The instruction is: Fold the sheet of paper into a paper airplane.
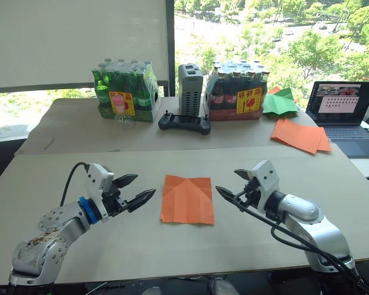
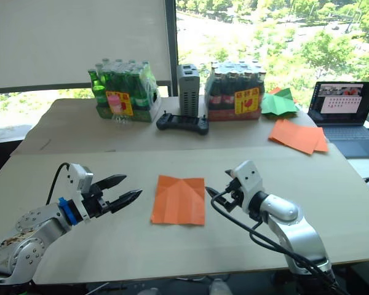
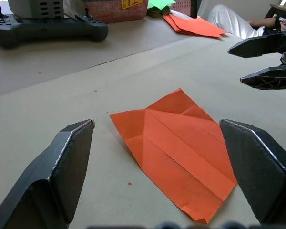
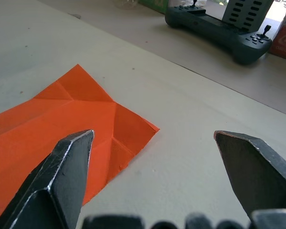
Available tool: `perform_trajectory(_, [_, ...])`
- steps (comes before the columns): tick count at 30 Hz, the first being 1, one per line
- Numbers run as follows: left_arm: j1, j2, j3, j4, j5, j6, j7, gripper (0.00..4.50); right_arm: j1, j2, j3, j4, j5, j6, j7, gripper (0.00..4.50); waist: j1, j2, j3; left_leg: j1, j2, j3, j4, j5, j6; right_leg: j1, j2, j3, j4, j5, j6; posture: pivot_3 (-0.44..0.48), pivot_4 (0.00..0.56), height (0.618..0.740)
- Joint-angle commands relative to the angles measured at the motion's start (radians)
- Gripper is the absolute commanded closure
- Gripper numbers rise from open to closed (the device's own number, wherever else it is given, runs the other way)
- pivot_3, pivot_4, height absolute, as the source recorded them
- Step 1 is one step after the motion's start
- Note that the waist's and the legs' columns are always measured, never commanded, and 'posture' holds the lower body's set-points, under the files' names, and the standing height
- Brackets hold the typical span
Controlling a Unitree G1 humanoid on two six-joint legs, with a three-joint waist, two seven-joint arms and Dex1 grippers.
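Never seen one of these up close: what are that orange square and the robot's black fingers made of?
The sheet of paper looks like thin matte paper: it lies flat and holds sharp creases. The fingers look like hard black plastic, slightly glossy with pale edge glints, though coated metal is possible.

Laptop (image 1: 347, 117) cut off at the frame edge (screen content unreadable).

Bare table (image 1: 111, 239) all around the sheet of paper (image 1: 186, 198); clutter well behind.

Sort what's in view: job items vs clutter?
Job: sheet of paper, creased, flat between left tool and right tool, both open.
Clutter: pile of orange sheets, green paper, two bottle packs, game controller, laptop.
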Motion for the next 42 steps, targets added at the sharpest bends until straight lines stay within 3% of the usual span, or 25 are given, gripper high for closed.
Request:
perform_trajectory(1, [-0.006, 0.016, -0.020, -0.007, 0.044, -0.050, -0.018, 0.02, -0.005, 0.006, -0.008, -0.042, 0.010, -0.002, -0.009, 0.00, 0.000, 0.000, 0.000, 0.000, 0.000, 0.000, 0.000, 0.000, 0.000, 0.000, 0.000, 0.000, 0.000, 0.000, 0.000, 0.000, 0.150, 0.723])
perform_trajectory(12, [-0.081, -0.011, -0.074, 0.086, 0.081, -0.066, -0.045, 0.02, -0.010, 0.007, -0.006, -0.039, 0.008, 0.005, -0.020, 0.00, 0.003, 0.000, 0.000, 0.000, 0.000, 0.000, 0.000, 0.000, 0.000, 0.000, 0.000, 0.000, 0.000, 0.000, 0.000, 0.000, 0.150, 0.723])
perform_trajectory(15, [-0.132, -0.032, -0.144, 0.126, 0.125, -0.083, -0.064, 0.84, -0.009, 0.007, -0.007, -0.041, 0.007, 0.009, -0.025, 0.00, 0.005, 0.000, 0.000, 0.000, -0.001, 0.000, 0.001, 0.000, 0.000, 0.000, 0.000, 0.000, 0.000, 0.000, 0.000, 0.000, 0.150, 0.723])
perform_trajectory(26, [-0.316, -0.077, -0.394, 0.346, 0.338, -0.175, -0.152, 4.47, 0.006, 0.003, 0.010, -0.052, -0.004, 0.032, -0.039, 0.00, 0.001, 0.000, 0.000, 0.000, -0.001, 0.000, 0.001, 0.000, 0.000, 0.000, 0.000, 0.000, 0.000, 0.000, 0.000, 0.000, 0.150, 0.723])
perform_trajectory(30, [-0.345, -0.046, -0.499, 0.427, 0.456, -0.225, -0.205, 4.47, 0.001, 0.003, 0.017, -0.048, -0.010, 0.037, -0.048, 0.00, 0.000, 0.000, 0.000, 0.000, -0.001, 0.000, 0.001, 0.000, 0.000, 0.000, 0.000, 0.000, 0.000, 0.000, 0.000, 0.000, 0.150, 0.723])
perform_trajectory(40, [-0.349, -0.039, -0.571, 0.511, 0.577, -0.255, -0.246, 4.47, 0.001, -0.032, 0.064, -0.044, -0.029, 0.109, -0.024, 0.00, 0.003, 0.000, -0.001, 0.001, -0.001, 0.000, 0.001, 0.000, 0.000, 0.001, 0.000, 0.000, 0.001, 0.000, 0.000, 0.000, 0.150, 0.723])
perform_trajectory(42, [-0.345, -0.038, -0.573, 0.511, 0.585, -0.260, -0.249, 4.50, -0.006, -0.041, 0.070, -0.034, -0.029, 0.114, -0.016, 0.53, 0.003, 0.000, -0.001, 0.001, -0.001, 0.000, 0.001, 0.000, 0.000, 0.002, 0.000, 0.000, 0.001, 0.000, 0.000, 0.000, 0.150, 0.723])
